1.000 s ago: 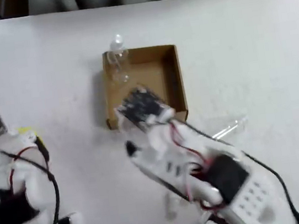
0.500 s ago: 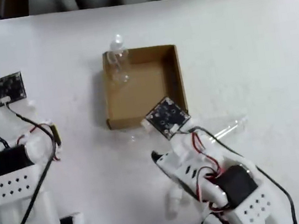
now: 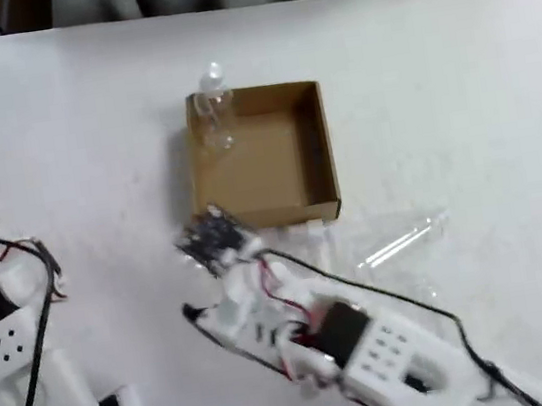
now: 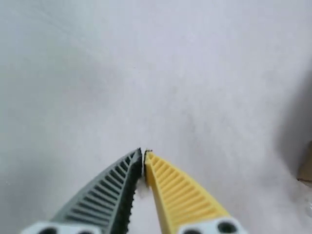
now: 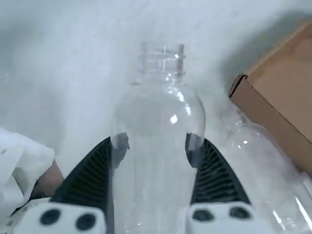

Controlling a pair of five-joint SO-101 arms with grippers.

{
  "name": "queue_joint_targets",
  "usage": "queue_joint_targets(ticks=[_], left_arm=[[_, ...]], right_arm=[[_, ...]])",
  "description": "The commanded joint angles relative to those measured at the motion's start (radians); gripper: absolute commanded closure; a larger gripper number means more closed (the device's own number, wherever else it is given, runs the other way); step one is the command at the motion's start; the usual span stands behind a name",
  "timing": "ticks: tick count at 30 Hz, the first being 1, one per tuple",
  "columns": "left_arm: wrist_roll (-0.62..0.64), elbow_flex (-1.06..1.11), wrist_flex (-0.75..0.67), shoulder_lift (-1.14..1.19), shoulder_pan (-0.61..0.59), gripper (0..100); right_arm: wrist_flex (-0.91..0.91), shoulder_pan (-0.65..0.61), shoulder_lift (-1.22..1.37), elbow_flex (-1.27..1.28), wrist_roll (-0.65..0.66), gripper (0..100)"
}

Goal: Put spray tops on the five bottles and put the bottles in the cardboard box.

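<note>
My right gripper (image 5: pixel 156 142) is shut on a clear bottle (image 5: pixel 158 109) with a bare threaded neck, its black fingers (image 5: pixel 95 170) pressing both sides. The cardboard box (image 3: pixel 310 137) sits mid-table, and its corner (image 5: pixel 278 105) shows just past the held bottle. A bottle with a spray top (image 3: pixel 212 102) stands at the box's far left corner. Another clear bottle (image 5: pixel 261 163) lies on the table beside the held one. The right arm (image 3: pixel 356 337) is in front of the box, towards its left. My left gripper (image 4: pixel 143 156) is shut and holds nothing, low over bare table.
The left arm (image 3: pixel 6 331) stands at the table's left edge. A clear bottle (image 3: pixel 403 240) lies on the table right of the box's front corner. The white table (image 3: pixel 454 66) stretches wide behind and right of the box.
The right arm has drawn back from the box's front edge and swung left. The left arm's wrist went forward, then back toward the left edge.
</note>
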Motion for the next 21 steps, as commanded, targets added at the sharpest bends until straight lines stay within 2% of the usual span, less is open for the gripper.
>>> queue_joint_targets(ticks=[1,6,11,17,21], left_arm=[[0.011,-0.003,-0.063,0.01,-0.025,98],[0.012,-0.008,-0.071,0.01,-0.058,98],[0.051,-0.009,-0.095,0.01,-0.105,98],[0.052,-0.009,-0.098,0.01,-0.108,98],[0.052,-0.009,-0.098,0.008,-0.108,98]], right_arm=[[-0.033,-0.008,0.329,-0.219,-0.048,98.3],[-0.022,-0.008,0.68,-0.427,-0.091,96.0],[-0.022,-0.015,0.908,-0.526,-0.115,79.3],[-0.015,-0.021,0.946,-0.554,-0.112,74.8],[0.062,-0.025,0.946,-0.595,-0.11,64.3]])
